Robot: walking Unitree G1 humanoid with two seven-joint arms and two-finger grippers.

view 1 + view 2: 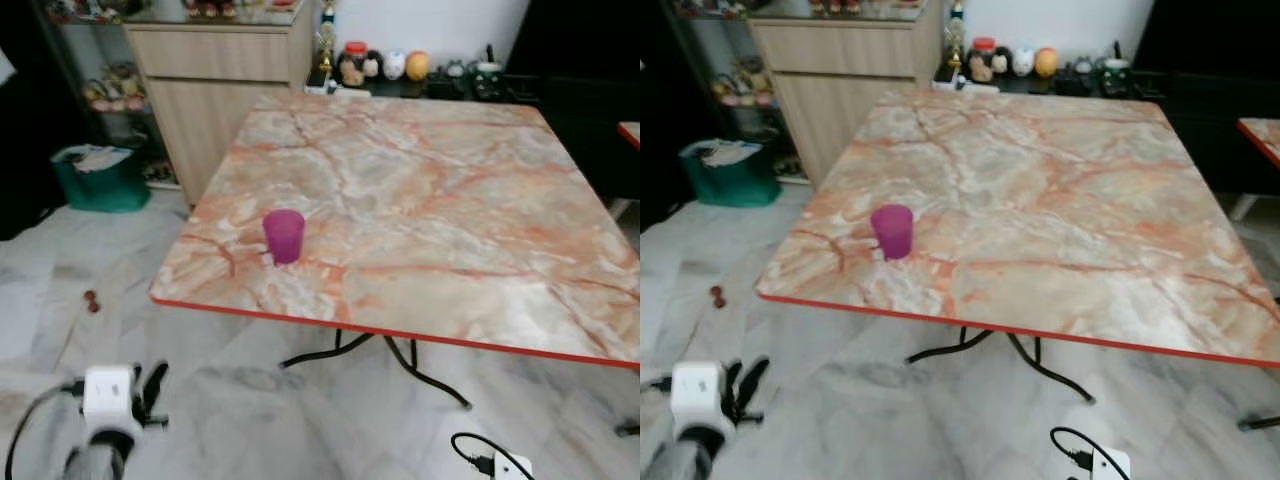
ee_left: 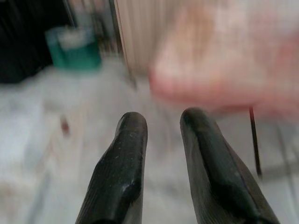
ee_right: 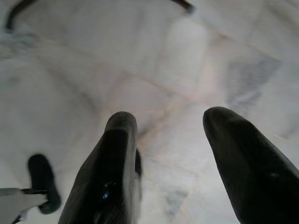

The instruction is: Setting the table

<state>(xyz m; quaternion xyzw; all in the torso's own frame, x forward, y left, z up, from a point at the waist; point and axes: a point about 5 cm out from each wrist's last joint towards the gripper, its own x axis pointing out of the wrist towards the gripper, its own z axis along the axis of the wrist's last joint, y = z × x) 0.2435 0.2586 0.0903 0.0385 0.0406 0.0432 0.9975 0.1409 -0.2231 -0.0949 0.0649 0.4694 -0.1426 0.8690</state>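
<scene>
Purple cup (image 1: 284, 235) upright on the marble table (image 1: 430, 200), near its front-left corner. Left gripper (image 2: 161, 126) at about table height over the floor (image 1: 230, 410), short of the table, fingers slightly parted, empty. Right gripper (image 3: 175, 121) over the floor, fingers wide apart, empty.

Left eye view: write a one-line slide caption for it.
A purple cup stands alone near the front left corner of a marble-patterned table, the left gripper at about table height over the floor.

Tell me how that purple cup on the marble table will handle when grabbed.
The purple cup looks like thin translucent plastic, so probably light and slightly squeezable. It stands upright, taller than wide, so a sideways nudge could tip it. It sits near the table's edge, so it might fall off.
</scene>
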